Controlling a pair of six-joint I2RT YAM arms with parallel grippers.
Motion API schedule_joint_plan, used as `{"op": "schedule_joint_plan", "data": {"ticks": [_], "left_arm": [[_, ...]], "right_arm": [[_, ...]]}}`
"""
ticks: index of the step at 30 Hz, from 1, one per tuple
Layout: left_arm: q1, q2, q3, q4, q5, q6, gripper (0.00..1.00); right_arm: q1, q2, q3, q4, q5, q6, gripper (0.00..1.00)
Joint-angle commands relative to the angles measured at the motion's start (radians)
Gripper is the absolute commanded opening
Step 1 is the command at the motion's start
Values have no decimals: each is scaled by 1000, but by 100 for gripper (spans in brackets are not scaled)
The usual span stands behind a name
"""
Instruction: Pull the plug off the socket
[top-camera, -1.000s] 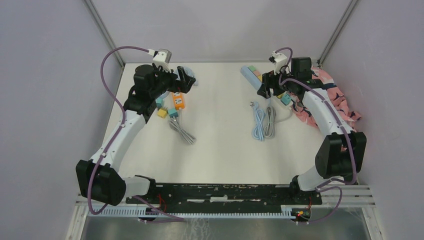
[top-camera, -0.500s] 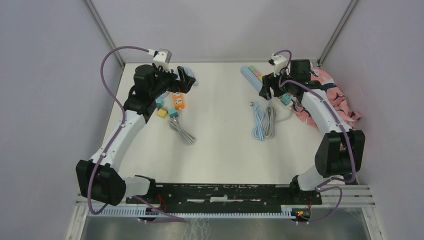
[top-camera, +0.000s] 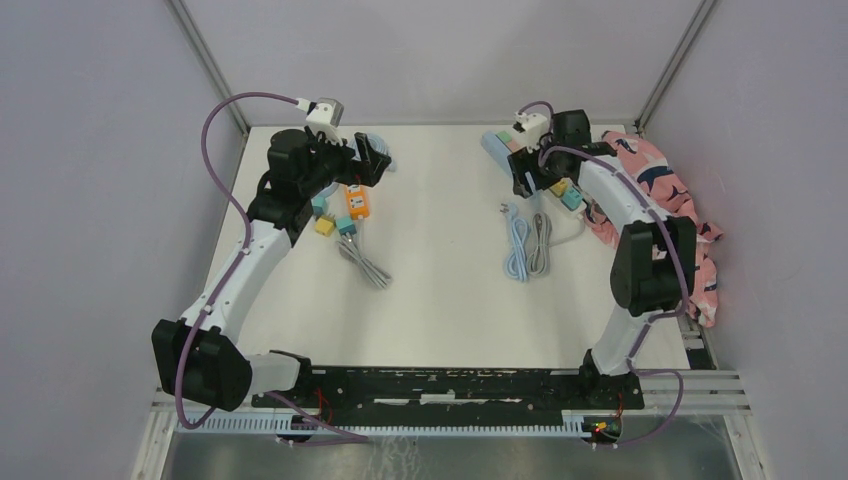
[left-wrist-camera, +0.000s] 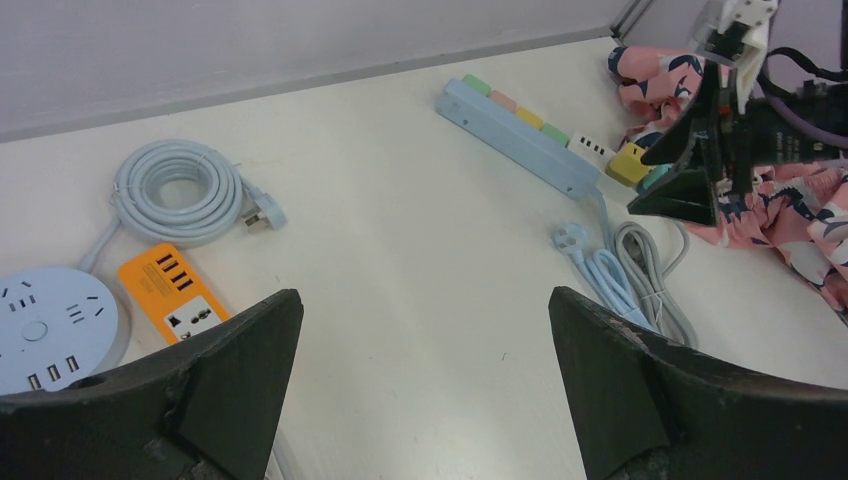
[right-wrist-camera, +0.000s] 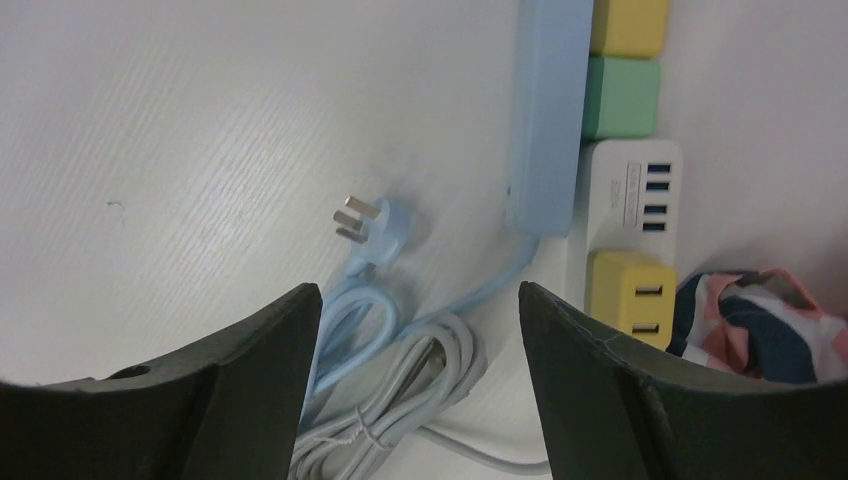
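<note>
A long blue power strip (right-wrist-camera: 548, 110) lies at the back right, with a yellow cube (right-wrist-camera: 628, 25) and a green cube (right-wrist-camera: 620, 97) against its side. Beside them lies a white USB socket block (right-wrist-camera: 632, 190) with a yellow plug (right-wrist-camera: 632, 295) at its end. My right gripper (right-wrist-camera: 420, 380) hangs open over the bundled grey cable (right-wrist-camera: 400, 400) and holds nothing; in the top view it (top-camera: 522, 175) is over the front end of the strip (top-camera: 498, 148). A loose blue plug (right-wrist-camera: 375, 222) lies on the table. My left gripper (left-wrist-camera: 425, 380) is wide open and empty at the back left.
A pink patterned cloth (top-camera: 665, 200) lies along the right edge. On the left are an orange socket block (left-wrist-camera: 180, 295), a round blue power strip (left-wrist-camera: 45, 325), a coiled cable (left-wrist-camera: 178, 190), a yellow cube (top-camera: 324, 226) and a teal plug (top-camera: 346, 226) with a grey cord.
My right gripper has moved left and toward the back, closer to the blue power strip, and its arm has swung in over the table. The left arm has not moved.
</note>
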Motion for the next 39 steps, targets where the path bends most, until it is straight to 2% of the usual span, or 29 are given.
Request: {"op": "schedule_joint_plan", "data": {"ticks": [1,5,7,14,18,23,28,30,33,37,39], "left_arm": [[1,6,14,28,-17,42,99],[1,6,14,21,-37,56,99],[1,5,15,19,-38,57,99],[1,5,17,21,-27,53,99],[2,6,17,21,-24,52,99],[3,5,16,21,-29,53,99],[2,5,17,20,-29,55,99],[3,5,17,21,-30,55,99],[1,4,16,21,-30,56,99],[2,1,17,20,-32,56,99],[1,-2,17,18,-34,59,99]], "right_arm": [[29,141,227,-36,99,-37,78],[29,326,450,-157,143,-54,76],[30,382,497,-198,144,-67,74],[30,459,508,-198,225,-97,69],[30,477,504,-192,261,-114,62],[30,485,493,-194,255,-123,49],[30,498,493,-203,252,-136,46],[30,500,490,-208,243,-142,39],[37,488,477,-208,224,-159,19],[60,440,436,-182,209,-187,4],[80,401,401,-158,203,-209,0]]}}
